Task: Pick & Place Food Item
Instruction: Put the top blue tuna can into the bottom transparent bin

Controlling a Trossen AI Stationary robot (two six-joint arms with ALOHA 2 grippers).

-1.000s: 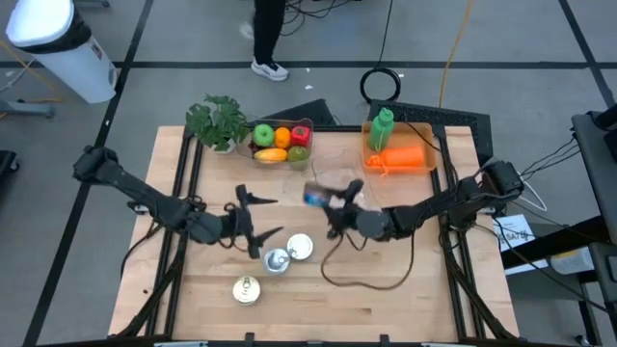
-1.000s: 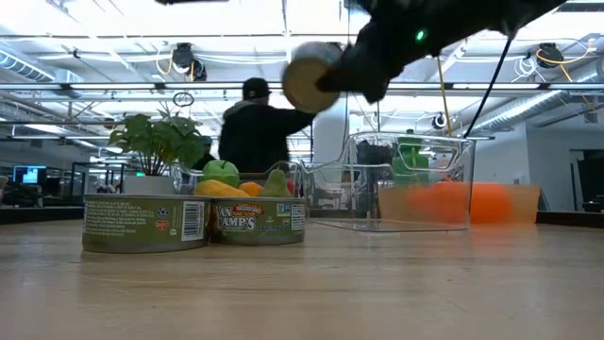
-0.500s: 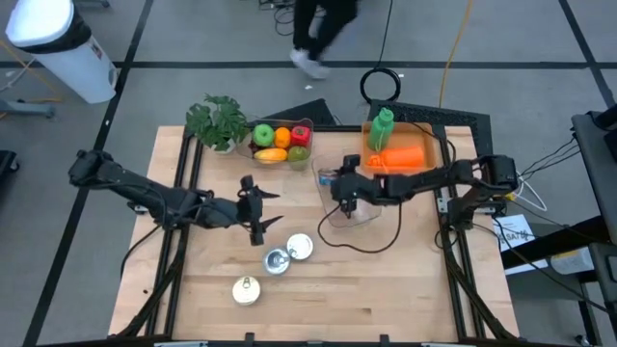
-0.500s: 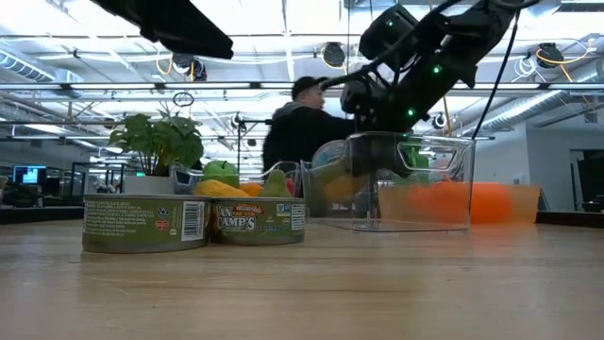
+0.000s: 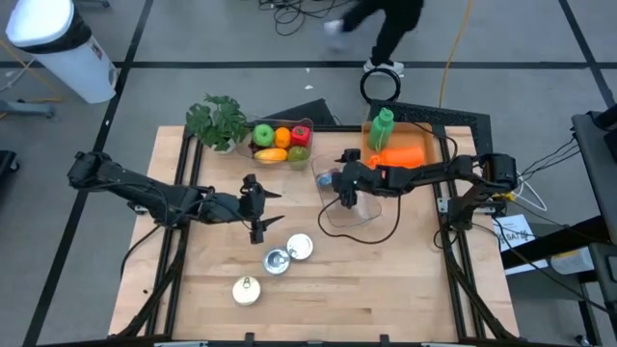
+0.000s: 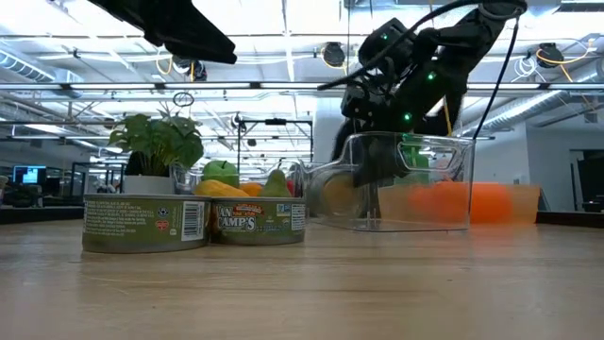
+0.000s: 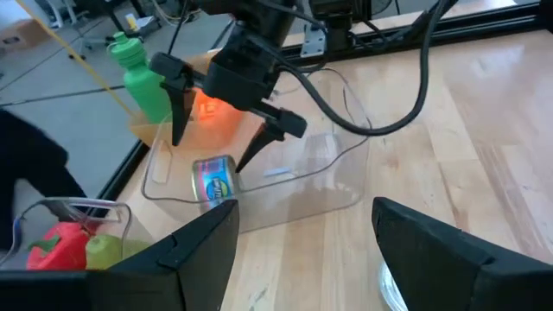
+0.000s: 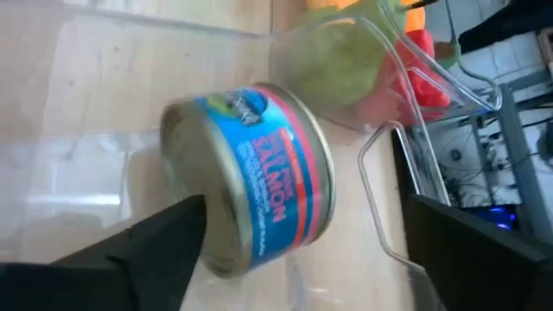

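We logged one salmon can, blue and red label, lying on its side inside the clear bin near the table's far middle, at the bin's left end. The right gripper stood just above that can with its fingers spread wide and nothing between them; the can lay free on the bin floor. The left gripper waited over bare table left of the bin, fingers also spread and empty. Near of it we counted three tins standing on the table, two touching and one apart toward the near edge. At the far edge we noted a potted plant, a small clear box of fruit beside it, and an orange tray holding a green bottle on the far right.
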